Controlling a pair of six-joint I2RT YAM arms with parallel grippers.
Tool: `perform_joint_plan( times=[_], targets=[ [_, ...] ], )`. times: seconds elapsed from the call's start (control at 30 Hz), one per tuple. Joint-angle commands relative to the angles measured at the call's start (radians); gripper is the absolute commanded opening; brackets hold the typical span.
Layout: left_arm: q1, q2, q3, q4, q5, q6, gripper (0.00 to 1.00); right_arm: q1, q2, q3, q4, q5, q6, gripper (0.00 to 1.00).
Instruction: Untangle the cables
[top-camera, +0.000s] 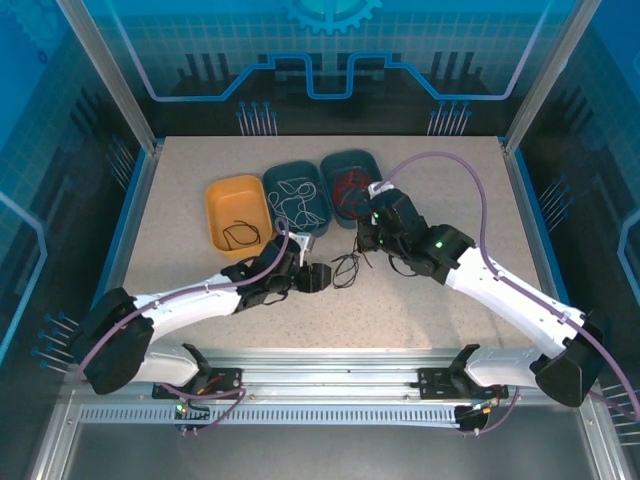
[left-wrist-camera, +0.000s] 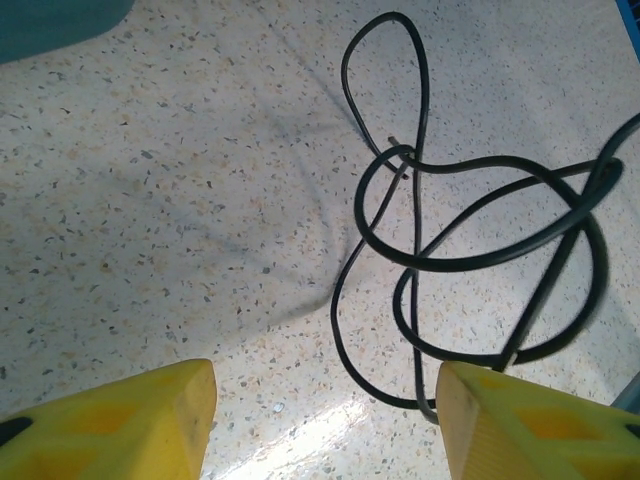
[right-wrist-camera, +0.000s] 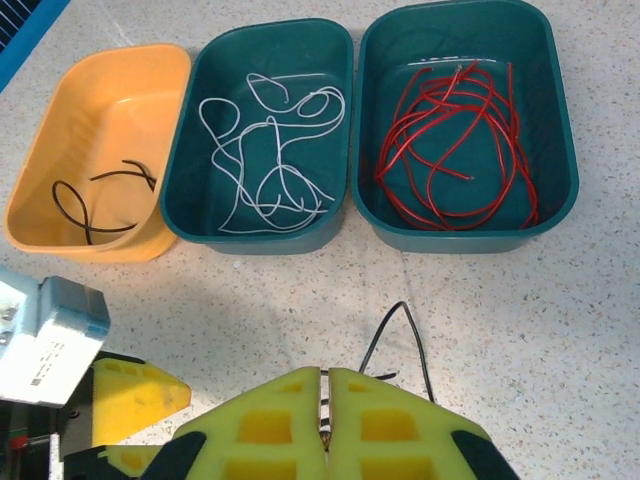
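Plainly, the black cable (left-wrist-camera: 400, 155) is a light, limp wire. It hangs in overlapping loops above the table (top-camera: 450, 300) between the two arms, and I judge it will slide and spring rather than hold a shape. The right gripper (right-wrist-camera: 325, 385) is closed and looks to be pinching one strand, with a narrow loop rising just beyond its pads. The left gripper (left-wrist-camera: 325, 400) hovers low with its jaws apart, holding nothing, the nearest loop just beside one finger. A sensible hold would be a single outer strand away from the crossing — grabbing the knot would likely tighten it. The white cable (right-wrist-camera: 265, 160) and red cable (right-wrist-camera: 450, 140) lie loose in separate teal bins, a short black piece in the orange bin (right-wrist-camera: 60, 150).
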Motion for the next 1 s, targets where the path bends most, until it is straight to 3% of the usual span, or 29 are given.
perform_joint_plan(
  times=[0.0,0.33,0.6,0.77,0.97],
  targets=[
    [-0.005,0.029,-0.005,0.068,0.003,-0.003,0.59,0.019,-0.023,0.050,-0.041,0.015,-0.001,0.00],
    [-0.019,0.095,0.012,0.126,0.067,-0.016,0.48,0.031,-0.067,0.071,-0.035,0.035,0.014,0.00],
    [-0.023,0.113,-0.001,0.117,0.000,-0.048,0.27,0.031,-0.077,0.120,-0.053,0.024,-0.024,0.00],
    [-0.024,0.090,-0.025,0.133,-0.005,-0.027,0.27,0.033,-0.110,0.151,-0.078,0.040,-0.055,0.00],
    [-0.025,0.017,-0.121,0.280,0.055,0.029,0.34,0.032,-0.139,0.161,-0.065,0.056,-0.054,0.00]
  ],
)
